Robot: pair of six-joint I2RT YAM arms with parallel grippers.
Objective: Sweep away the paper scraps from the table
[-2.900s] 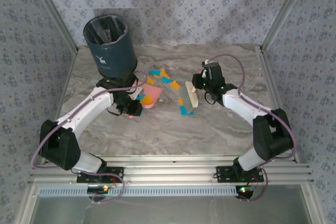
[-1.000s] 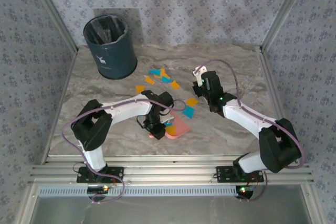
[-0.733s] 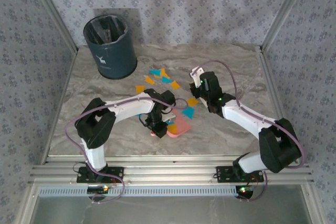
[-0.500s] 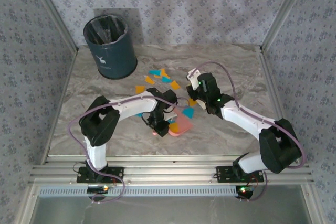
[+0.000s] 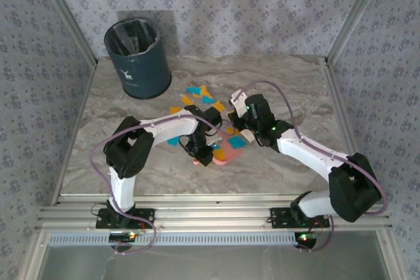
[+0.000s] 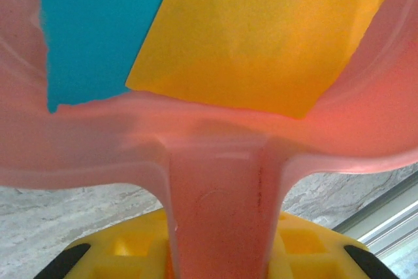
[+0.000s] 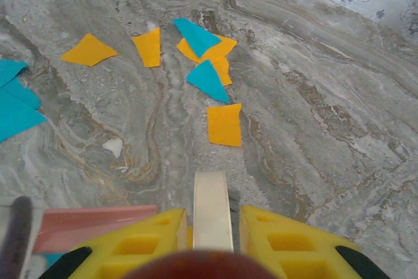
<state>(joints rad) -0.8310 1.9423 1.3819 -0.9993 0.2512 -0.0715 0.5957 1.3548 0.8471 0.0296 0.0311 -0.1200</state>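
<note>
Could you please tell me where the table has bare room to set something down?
Free on the table: the right side, between the right arm and the right rail; the left side, between the bin and the left arm; the near strip below the dustpan. Crowded: the middle, with paper scraps, dustpan and brush.

The left arm (image 5: 161,126) folds inward, its left tool (image 6: 219,256) clamped on a pink plastic dustpan handle (image 6: 219,194). The right arm (image 5: 308,152) reaches in beside it, right tool (image 7: 210,230) pinched tight on a flat white handle (image 7: 210,197), the tools close together.
</note>
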